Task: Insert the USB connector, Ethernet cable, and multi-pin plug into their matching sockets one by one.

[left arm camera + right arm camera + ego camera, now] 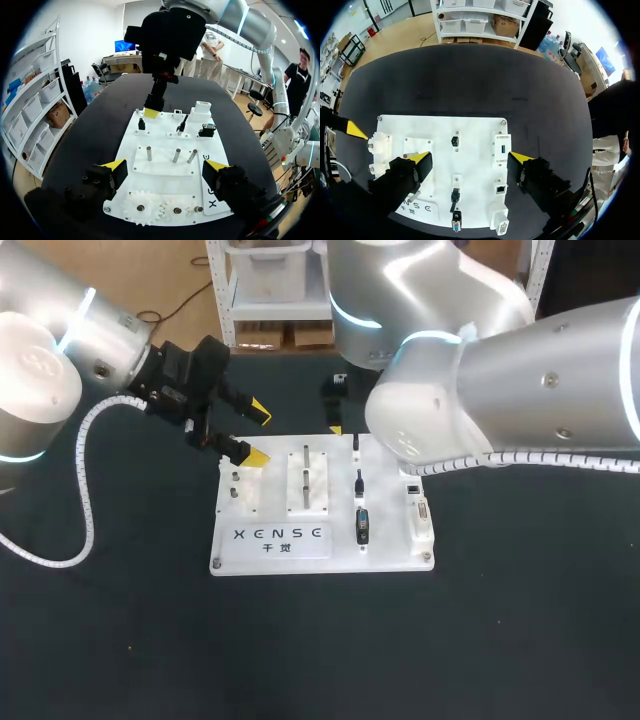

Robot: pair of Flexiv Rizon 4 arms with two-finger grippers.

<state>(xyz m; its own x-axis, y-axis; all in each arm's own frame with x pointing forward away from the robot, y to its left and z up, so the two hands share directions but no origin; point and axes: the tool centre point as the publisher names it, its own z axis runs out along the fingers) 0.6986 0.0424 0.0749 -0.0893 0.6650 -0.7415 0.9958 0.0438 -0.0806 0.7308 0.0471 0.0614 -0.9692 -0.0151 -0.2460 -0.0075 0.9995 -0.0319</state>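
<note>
Left pincer [166, 167] open, right pincer [471, 159] open, USB socket [502, 149] visible from right wrist only

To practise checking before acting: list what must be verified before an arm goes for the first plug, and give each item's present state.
1. Right fingers open and empty: ok.
2. Left fingers open and empty: ok.
3. USB connector, Ethernet cable and multi-pin plug lying in one column on the board, none inserted: ok.
4. USB socket, Ethernet socket and multi-pin socket unblocked: ok.
5. Left fingers clear of the plug column: ok, they are at the board's other side.
6. Right fingers' height above the plugs: a few cm.
</note>
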